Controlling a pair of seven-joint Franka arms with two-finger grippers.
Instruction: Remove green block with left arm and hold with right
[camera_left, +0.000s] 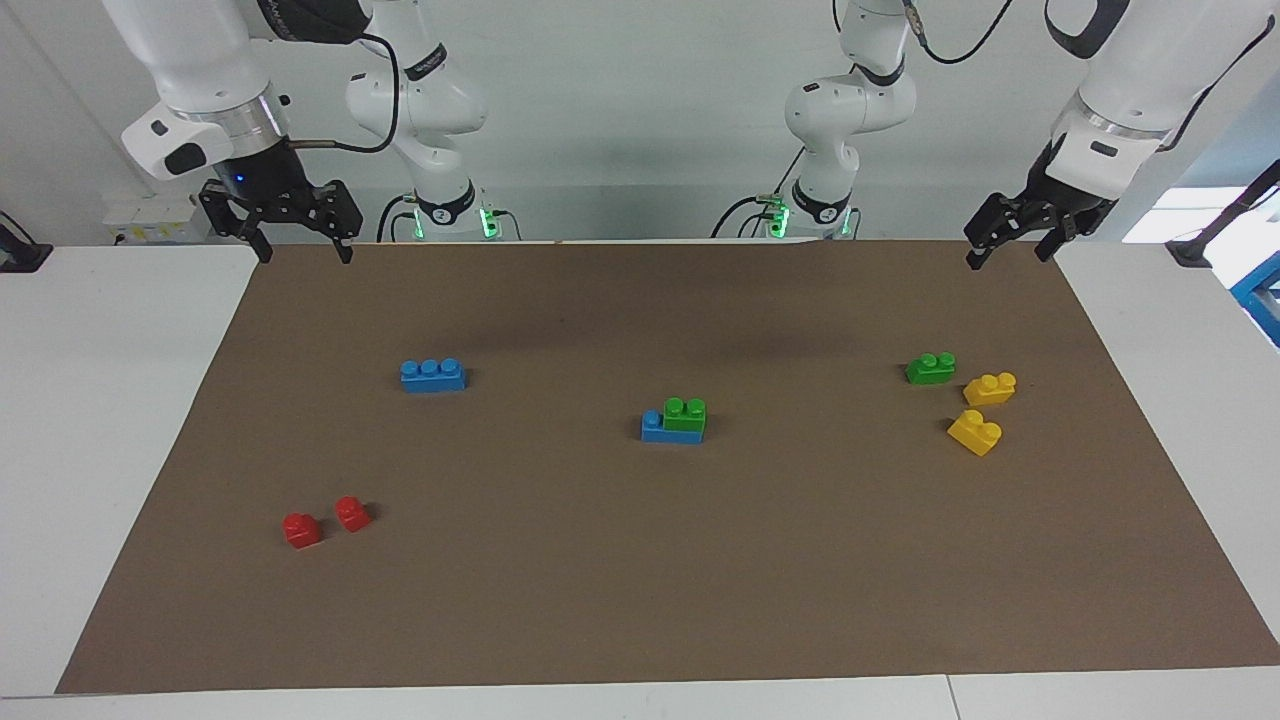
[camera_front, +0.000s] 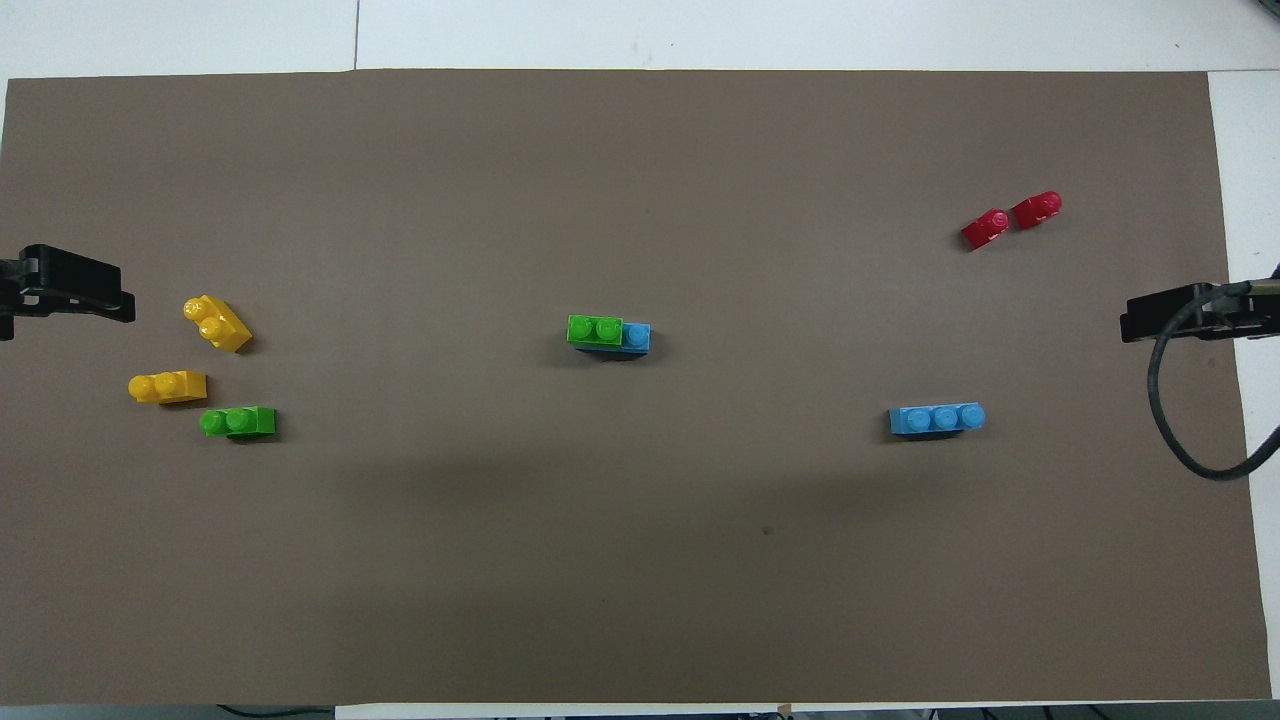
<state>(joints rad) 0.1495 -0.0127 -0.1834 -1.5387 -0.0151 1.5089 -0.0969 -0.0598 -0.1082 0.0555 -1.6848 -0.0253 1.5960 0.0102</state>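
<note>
A green block (camera_left: 685, 413) with two studs sits on top of a blue brick (camera_left: 652, 428) in the middle of the brown mat; the stack also shows in the overhead view (camera_front: 595, 329). A second green brick (camera_left: 930, 368) lies loose toward the left arm's end, beside the yellow bricks. My left gripper (camera_left: 1010, 258) is open and empty, raised over the middle of the mat's short edge at its own end. My right gripper (camera_left: 303, 252) is open and empty, raised over the middle of the mat's short edge at its own end. Both are well apart from the stack.
A loose blue three-stud brick (camera_left: 432, 375) lies toward the right arm's end. Two small red bricks (camera_left: 325, 522) lie farther from the robots at that end. Two yellow bricks (camera_left: 990, 388) (camera_left: 975, 432) lie by the second green brick. The brown mat (camera_left: 640, 600) covers the white table.
</note>
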